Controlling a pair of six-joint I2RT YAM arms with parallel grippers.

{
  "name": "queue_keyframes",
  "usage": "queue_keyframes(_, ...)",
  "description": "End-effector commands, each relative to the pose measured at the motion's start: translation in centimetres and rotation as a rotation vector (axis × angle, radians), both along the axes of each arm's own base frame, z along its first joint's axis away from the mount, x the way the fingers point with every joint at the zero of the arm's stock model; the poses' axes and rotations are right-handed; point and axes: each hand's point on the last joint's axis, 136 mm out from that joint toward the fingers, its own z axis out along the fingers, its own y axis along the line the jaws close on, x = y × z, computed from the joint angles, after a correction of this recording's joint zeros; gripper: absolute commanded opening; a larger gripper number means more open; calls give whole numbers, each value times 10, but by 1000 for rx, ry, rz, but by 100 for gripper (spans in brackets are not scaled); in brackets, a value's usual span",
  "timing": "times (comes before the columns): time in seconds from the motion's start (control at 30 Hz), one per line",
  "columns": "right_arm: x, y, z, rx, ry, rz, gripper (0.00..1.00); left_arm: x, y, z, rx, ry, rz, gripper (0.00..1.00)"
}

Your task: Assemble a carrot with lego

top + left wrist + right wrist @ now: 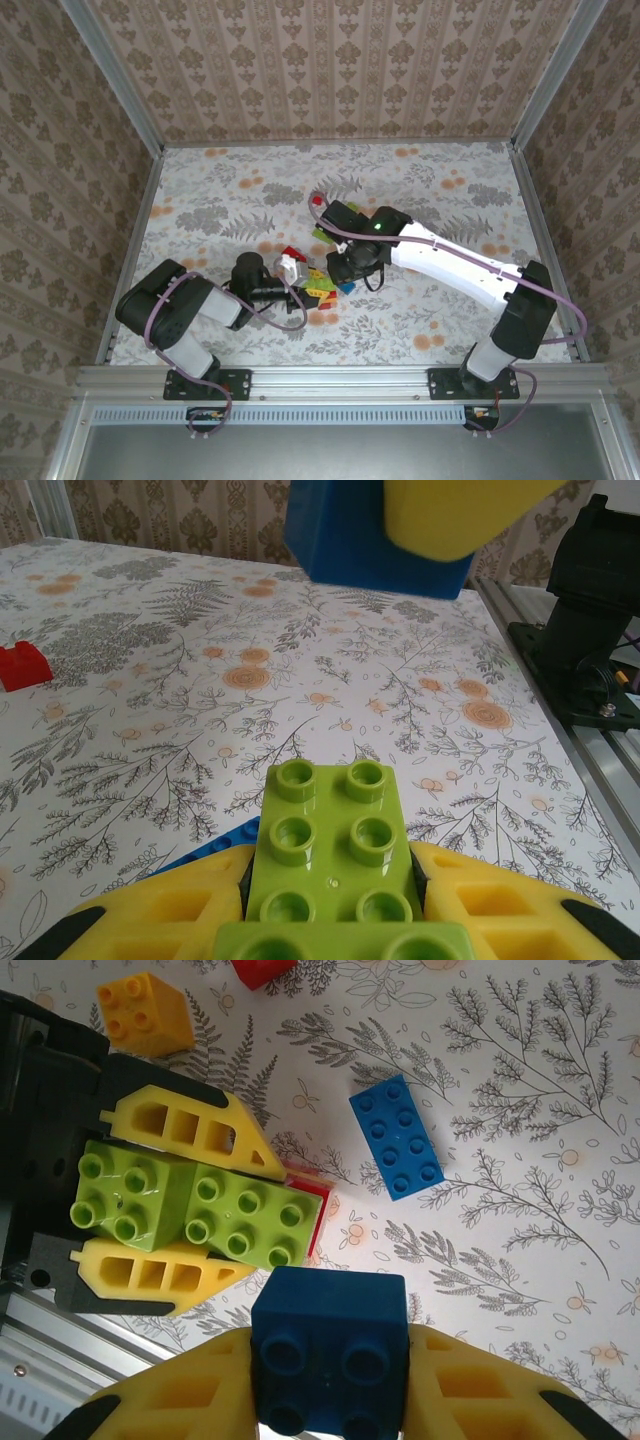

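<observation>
LEGO, carrot build. Stock sits mid-table between the 2 grippers.

1. Green oblong (250,1218): flat, studs up. Long axis runs along the L fingers, free end pointing out of the L gripper (258,1222) toward the blue 2x2. 6 studs show. A green 2x2 (113,1195) sits at its inner end, deep between the fingers; butted or stacked, cannot tell. A red brick (318,1208) shows its edge under the free end.
2. Blue 2x2 (330,1310): studs toward the R wrist cam, raised off the table (520,1080), above and just beyond the green tip.
3. Blue 2x4 (397,1137): loose, flat, studs up. Long axis is diagonal in R wrist view, near the green tip but apart.
4. Orange 2x2 (145,1015): loose, studs up, beside the L gripper.

L gripper: yellow fingers part-closed, pinching the green oblong by its long sides.
R gripper (330,1338): fingers part-closed, pinching the blue 2x2 on 2 opposite sides.
</observation>
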Motion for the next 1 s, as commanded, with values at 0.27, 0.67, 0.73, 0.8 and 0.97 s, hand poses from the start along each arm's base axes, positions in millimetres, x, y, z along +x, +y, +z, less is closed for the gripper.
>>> queue_keyframes(0.27, 5, 13, -27, -16, 27, -34, 32, -4, -3, -5, 20, 6, -25, 39)
queue_keyframes(0.67, -3, 15, -41, -31, 60, -37, 32, -3, -3, -6, 25, 4, -18, 39)
queue_keyframes(0.73, -4, 14, -41, -34, 62, -40, 32, -3, -3, -7, 26, 4, -18, 39)
queue_keyframes(0.8, -6, 13, -44, -37, 68, -44, 32, -3, -3, -7, 26, 3, -19, 39)
queue_keyframes(0.97, -6, 14, -47, -29, 68, -68, 32, -3, -3, -7, 28, 3, -16, 39)
